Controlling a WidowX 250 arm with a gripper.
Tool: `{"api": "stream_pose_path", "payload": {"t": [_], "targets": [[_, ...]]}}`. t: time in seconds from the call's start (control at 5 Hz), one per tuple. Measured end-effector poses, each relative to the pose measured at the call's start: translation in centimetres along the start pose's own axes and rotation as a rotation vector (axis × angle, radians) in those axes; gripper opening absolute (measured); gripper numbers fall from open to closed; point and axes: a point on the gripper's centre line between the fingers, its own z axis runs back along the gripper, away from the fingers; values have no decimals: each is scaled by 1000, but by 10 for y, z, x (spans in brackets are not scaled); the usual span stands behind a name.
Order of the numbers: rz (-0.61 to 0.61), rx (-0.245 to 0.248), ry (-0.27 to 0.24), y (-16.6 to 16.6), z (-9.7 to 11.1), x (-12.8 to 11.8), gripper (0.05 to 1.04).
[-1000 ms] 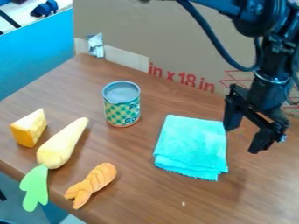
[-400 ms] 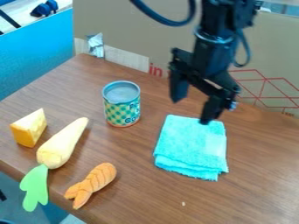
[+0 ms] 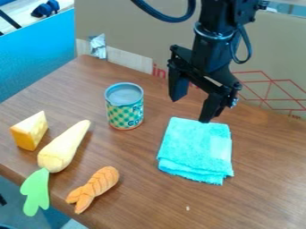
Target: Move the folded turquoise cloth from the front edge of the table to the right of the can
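Right of centre in the upper frame, we see the black gripper (image 3: 190,110) with its fingers spread, above the back edge of a folded turquoise cloth (image 3: 196,150). We find a can (image 3: 125,107) (its label is checkered) near the middle, a yellow wedge (image 3: 30,130) at left, and a cream toy root (image 3: 62,150) with green leaves beside an orange braided piece (image 3: 95,185) at lower left, all on the brown table (image 3: 140,197).
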Motion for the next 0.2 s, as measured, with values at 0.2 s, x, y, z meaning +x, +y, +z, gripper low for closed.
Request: {"api": "stream_pose_path", "payload": {"t": [0.2], "targets": [[0, 1, 0, 0, 0, 0, 1001]]}}
